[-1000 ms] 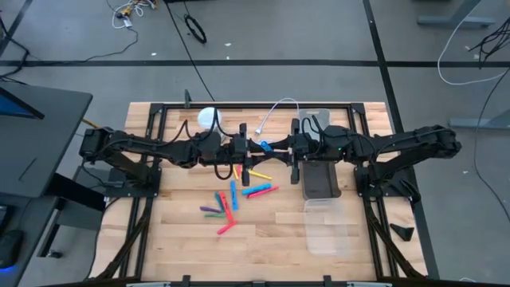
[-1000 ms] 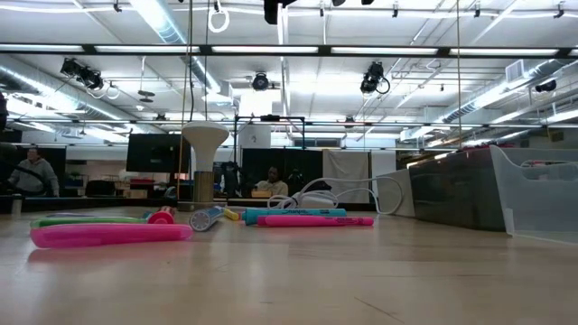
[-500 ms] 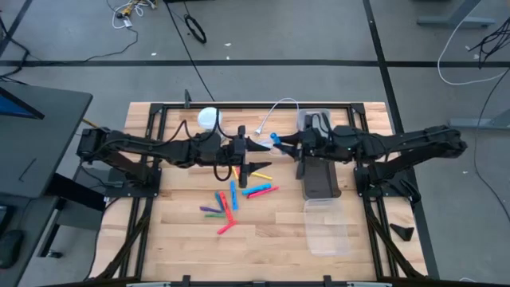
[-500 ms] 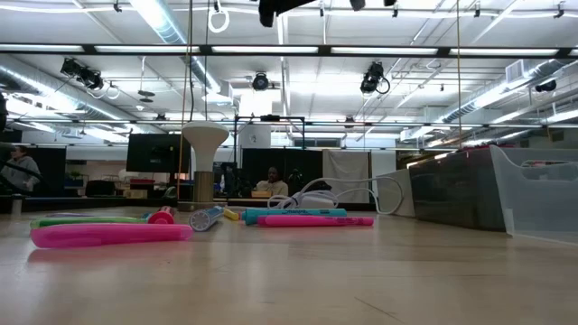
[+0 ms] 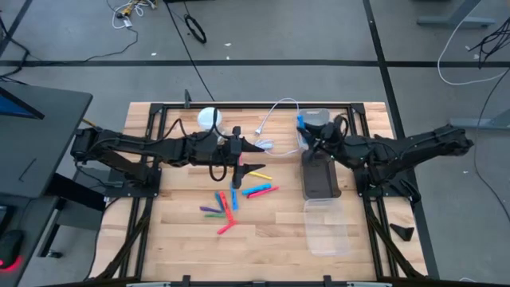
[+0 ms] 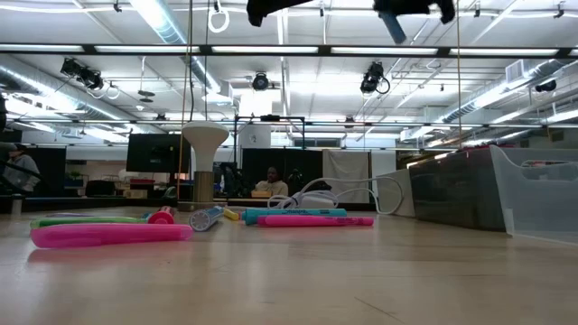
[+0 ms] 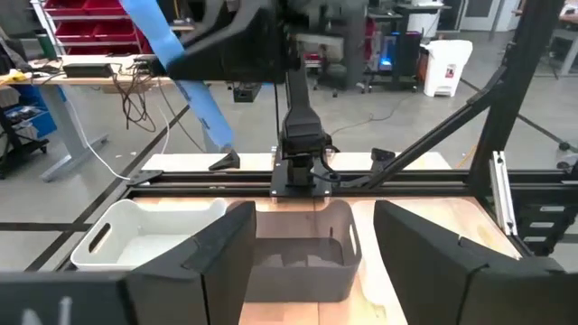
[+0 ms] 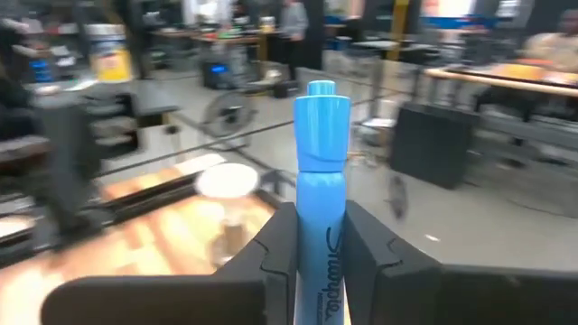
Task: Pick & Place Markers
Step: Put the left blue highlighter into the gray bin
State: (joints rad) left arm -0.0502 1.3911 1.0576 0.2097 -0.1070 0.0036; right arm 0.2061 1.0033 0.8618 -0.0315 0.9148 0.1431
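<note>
Wood table, R tool grips blue marker.

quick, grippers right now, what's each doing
left gripper: open, empty
right gripper: shut on the blue marker

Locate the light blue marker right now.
Light blue marker sits clamped in the right gripper, raised by the left edge of the light grey bin.
</note>
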